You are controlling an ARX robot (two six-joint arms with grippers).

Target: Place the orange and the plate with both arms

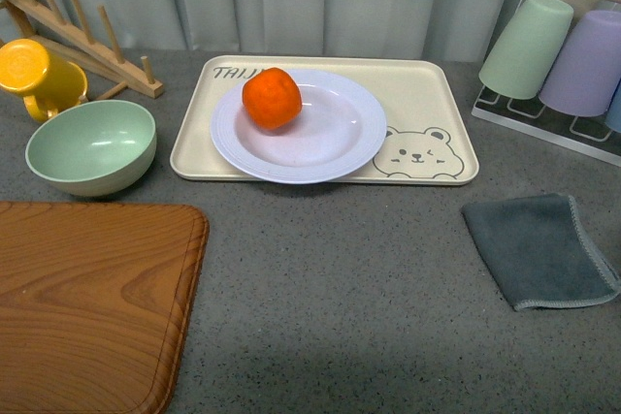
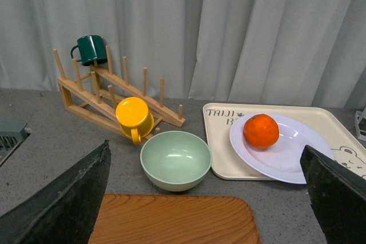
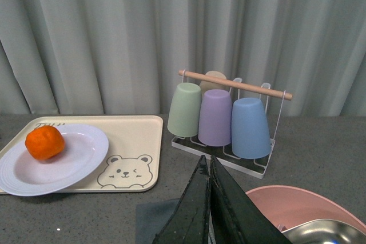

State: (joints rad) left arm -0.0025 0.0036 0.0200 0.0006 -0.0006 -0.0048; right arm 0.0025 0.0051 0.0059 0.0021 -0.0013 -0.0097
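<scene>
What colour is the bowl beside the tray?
Mint green bowl; left wrist view shows it best.

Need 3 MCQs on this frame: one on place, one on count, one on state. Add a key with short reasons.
1. Where is the orange?
A. in the green bowl
B. on the plate
C. on the cloth

2. How many cups hang upside down in the rack?
A. two
B. four
C. six

3. How do the right gripper fingers stand?
A. shut
B. wide open
C. holding the orange

Key: B, it sits on the plate, which is on the bear tray; B, right wrist view shows green, purple, blue and a beige one behind; A, the tips meet with nothing between.
</scene>
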